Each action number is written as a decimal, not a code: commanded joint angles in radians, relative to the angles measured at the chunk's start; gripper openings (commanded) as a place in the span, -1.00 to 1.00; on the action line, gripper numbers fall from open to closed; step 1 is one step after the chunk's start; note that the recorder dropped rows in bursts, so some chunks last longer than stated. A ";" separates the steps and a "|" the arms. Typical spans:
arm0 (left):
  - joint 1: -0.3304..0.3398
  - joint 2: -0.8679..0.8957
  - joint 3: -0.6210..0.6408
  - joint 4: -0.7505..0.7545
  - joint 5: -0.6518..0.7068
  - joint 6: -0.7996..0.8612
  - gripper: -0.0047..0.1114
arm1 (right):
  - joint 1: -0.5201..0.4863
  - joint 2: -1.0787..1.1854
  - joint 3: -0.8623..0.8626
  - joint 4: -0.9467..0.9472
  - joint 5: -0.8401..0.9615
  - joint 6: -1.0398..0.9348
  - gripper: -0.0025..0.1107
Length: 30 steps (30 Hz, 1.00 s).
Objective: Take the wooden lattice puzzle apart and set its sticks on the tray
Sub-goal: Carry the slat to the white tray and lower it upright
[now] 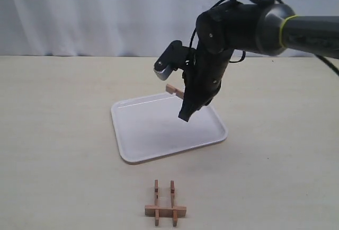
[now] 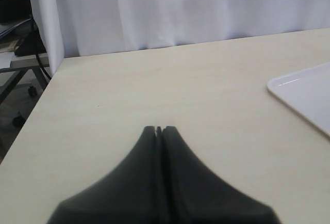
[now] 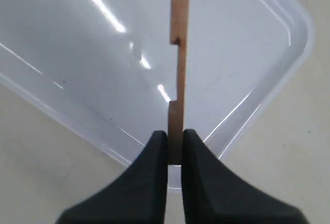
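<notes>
Clamps the near end of a flat, notched reddish-brown wooden stick [image 3: 179, 69] in the right pincer [image 3: 175, 146], narrowed to its thickness, mid-frame over the white plastic tray [image 3: 247, 38]. Bottom centre of the exterior view: reddish-brown wooden lattice puzzle [image 1: 165, 210], well apart. Left pincer [image 2: 159, 129] pressed together, empty.

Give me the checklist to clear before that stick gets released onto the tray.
1. Stick clamped in right end effector: ok.
2. Stick positioned over the tray: ok.
3. Stick low enough for a gentle release: not yet.
4. Tray surface below is bare: ok.
5. Left end effector shut and off the tray: ok.
6. Lattice puzzle on the table, apart from the tray: ok.
</notes>
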 commanded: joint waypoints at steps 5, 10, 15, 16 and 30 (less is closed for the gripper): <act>-0.007 0.000 0.003 -0.001 -0.014 -0.008 -0.92 | -0.033 0.182 -0.138 -0.010 0.065 0.109 -0.88; -0.007 0.000 0.003 -0.001 -0.014 -0.008 -0.92 | -0.036 0.222 -0.143 -0.010 0.052 0.109 -0.88; -0.007 0.000 0.003 -0.001 -0.014 -0.008 -0.92 | -0.059 0.234 -0.143 -0.006 0.018 0.165 -0.88; -0.007 0.000 0.003 -0.001 -0.014 -0.008 -0.92 | -0.059 0.234 -0.143 -0.006 0.018 0.165 -0.88; -0.007 0.000 0.003 -0.001 -0.014 -0.008 -0.92 | -0.060 0.234 -0.143 0.002 0.023 0.187 -0.53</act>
